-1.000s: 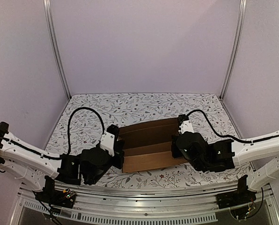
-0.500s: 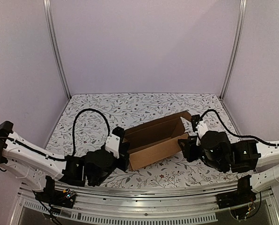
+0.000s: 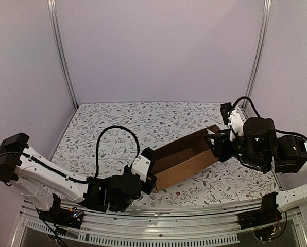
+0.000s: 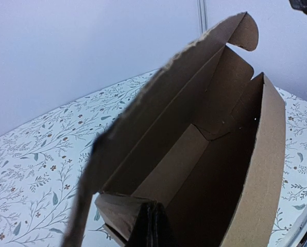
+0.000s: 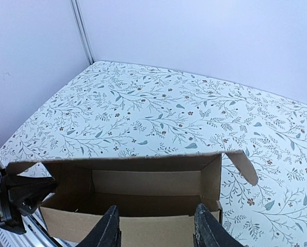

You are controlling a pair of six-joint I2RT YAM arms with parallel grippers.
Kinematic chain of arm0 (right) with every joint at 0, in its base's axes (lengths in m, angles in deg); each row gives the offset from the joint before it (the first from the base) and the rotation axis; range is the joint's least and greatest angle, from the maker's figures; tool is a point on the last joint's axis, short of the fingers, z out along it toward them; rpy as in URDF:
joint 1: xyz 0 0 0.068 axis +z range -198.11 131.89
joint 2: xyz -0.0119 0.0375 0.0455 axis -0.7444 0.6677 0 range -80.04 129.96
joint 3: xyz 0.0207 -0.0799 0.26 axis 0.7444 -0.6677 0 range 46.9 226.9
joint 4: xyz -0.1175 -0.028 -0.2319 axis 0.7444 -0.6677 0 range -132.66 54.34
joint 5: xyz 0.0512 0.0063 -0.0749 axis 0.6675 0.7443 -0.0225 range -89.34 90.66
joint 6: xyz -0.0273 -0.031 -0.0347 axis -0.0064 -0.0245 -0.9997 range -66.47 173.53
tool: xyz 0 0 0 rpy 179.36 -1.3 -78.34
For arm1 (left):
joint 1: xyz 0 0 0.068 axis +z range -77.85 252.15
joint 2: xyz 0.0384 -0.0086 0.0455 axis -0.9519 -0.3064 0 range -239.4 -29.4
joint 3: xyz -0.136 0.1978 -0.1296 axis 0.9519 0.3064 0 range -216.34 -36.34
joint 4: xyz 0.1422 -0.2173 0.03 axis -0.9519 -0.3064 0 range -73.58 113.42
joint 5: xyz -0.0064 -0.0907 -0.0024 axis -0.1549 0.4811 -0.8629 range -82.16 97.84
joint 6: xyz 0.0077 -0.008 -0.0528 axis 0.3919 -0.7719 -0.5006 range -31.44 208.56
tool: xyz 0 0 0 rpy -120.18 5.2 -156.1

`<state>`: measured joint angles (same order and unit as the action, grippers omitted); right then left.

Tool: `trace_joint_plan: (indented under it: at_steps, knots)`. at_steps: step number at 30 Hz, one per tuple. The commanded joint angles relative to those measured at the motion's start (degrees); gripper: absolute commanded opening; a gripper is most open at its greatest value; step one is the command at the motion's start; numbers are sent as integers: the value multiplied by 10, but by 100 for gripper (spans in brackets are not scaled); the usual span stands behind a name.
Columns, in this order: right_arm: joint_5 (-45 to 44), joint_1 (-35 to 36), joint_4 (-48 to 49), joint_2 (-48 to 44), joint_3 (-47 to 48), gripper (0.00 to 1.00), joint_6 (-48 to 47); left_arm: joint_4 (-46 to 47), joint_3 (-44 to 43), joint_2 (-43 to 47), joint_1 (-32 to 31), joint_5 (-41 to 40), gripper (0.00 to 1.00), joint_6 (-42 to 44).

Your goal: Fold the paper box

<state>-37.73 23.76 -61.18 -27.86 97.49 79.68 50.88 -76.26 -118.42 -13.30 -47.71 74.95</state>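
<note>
Nearest the bases, the left gripper (image 3: 147,175) is pinched tight on the low end flap of the paper box (image 3: 187,157). In the left wrist view its dark fingers (image 4: 151,229) sit pressed together on the cardboard.

The box is plain brown corrugated board with a raw fluted edge along its top. It forms a shallow open trough with creased walls and a rounded tab at its far corner. It lies slantwise on the table (image 3: 107,123), running from the left gripper up towards the right.

At its far right end the right gripper (image 3: 215,146) has its black fingers (image 5: 109,229) spread apart, gripping nothing, with the box wall showing between them.

The table's cloth is white with a grey leaf-and-flower print. Behind it stand smooth pale lilac walls (image 3: 158,51) and slim metal posts (image 3: 63,56).
</note>
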Motion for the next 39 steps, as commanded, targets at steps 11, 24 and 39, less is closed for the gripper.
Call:
trace_joint_plan:
  at_steps: [11, 24, 39]
  knots:
    - [163, -104, 29, 164, 131, 40, -102, -63, -39, -140, -55, -23, 0, 106]
    - [207, -159, 130, 230, 29, 33, -66, -5, -92, -246, -59, -26, 0, 191]
    - [278, -209, 233, 351, 12, 15, -48, -36, -101, -220, -86, -27, 40, 199]
